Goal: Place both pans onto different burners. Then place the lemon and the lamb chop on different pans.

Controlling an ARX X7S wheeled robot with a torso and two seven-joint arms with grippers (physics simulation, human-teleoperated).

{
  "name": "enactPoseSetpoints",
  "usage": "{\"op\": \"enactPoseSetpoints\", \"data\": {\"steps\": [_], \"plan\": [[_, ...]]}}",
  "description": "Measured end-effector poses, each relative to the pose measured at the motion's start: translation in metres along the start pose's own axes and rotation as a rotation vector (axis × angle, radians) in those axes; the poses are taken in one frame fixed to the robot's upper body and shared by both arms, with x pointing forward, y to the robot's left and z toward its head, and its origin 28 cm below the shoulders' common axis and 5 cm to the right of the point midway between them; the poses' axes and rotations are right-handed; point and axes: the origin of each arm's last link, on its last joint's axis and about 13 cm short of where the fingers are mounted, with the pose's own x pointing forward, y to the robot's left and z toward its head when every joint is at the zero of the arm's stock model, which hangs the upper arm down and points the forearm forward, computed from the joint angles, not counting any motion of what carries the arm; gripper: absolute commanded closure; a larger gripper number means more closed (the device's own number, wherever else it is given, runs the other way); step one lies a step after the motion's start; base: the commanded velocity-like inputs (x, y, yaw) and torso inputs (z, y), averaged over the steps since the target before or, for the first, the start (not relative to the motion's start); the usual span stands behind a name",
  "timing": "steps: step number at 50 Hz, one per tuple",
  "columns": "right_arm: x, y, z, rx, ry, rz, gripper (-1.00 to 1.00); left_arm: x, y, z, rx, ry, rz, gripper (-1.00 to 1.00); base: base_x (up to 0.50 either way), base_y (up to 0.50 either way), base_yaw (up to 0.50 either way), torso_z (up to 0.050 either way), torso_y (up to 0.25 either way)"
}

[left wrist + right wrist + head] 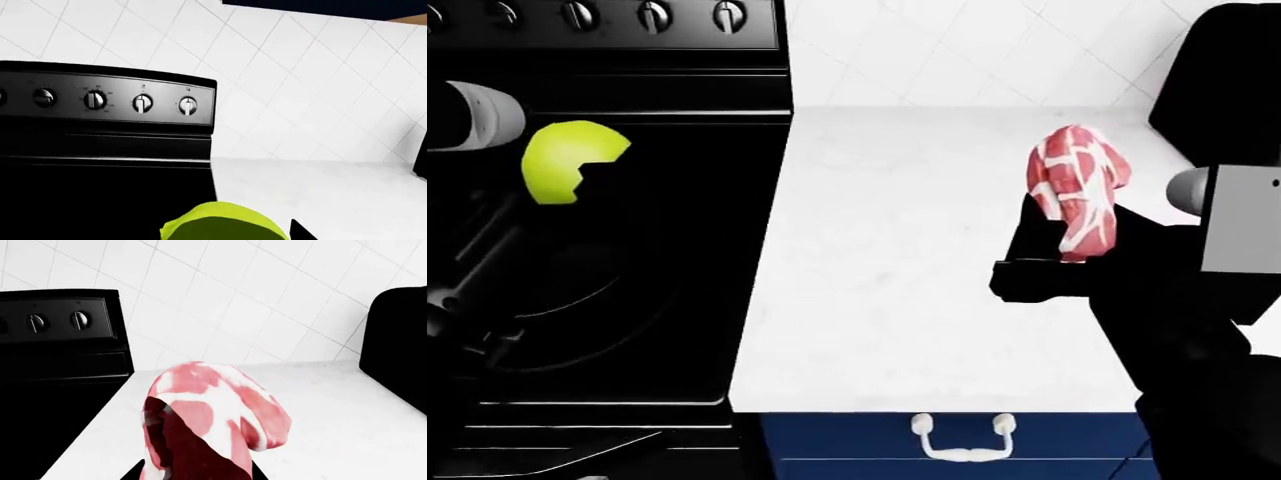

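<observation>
White counter (881, 300) | left gripper (581, 185) clamps yellow-green lemon (561, 155) | right gripper (1068, 255) clamps marbled lamb chop (1074, 180)

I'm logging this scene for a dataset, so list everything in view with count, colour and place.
lemon: one, yellow-green, held over the cooktop
lamb chop: one, pink-red with white fat, held over the counter
cooktop: one, glossy black, at left
knobs: at least four, silver, on the stove's back panel
counter: one, white, right of the cooktop
drawer handle: one, white, on the blue front below
left gripper: black, on the lemon
right gripper: black, on the lamb chop
</observation>
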Motion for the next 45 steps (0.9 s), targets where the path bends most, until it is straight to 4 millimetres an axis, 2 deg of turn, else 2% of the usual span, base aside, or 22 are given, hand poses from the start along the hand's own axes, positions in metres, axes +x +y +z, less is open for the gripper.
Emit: {"op": "enactPoseSetpoints", "data": {"steps": [24, 45], "plan": [[-0.0027, 0.0014, 0.0063, -0.028, -0.019, -0.004, 1.00, -0.0014, 0.0022, 0.0071, 0.014, 0.006, 0.019, 1.00, 0.00, 0.50, 0.00, 0.000, 0.000], [-0.0089, 0.0019, 0.0085, -0.036, -0.030, -0.009, 1.00, -0.0086, 0.0041, -0.0001, 0.015, 0.000, 0.024, 1.00, 0.00, 0.50, 0.00, 0.000, 0.000]]}}
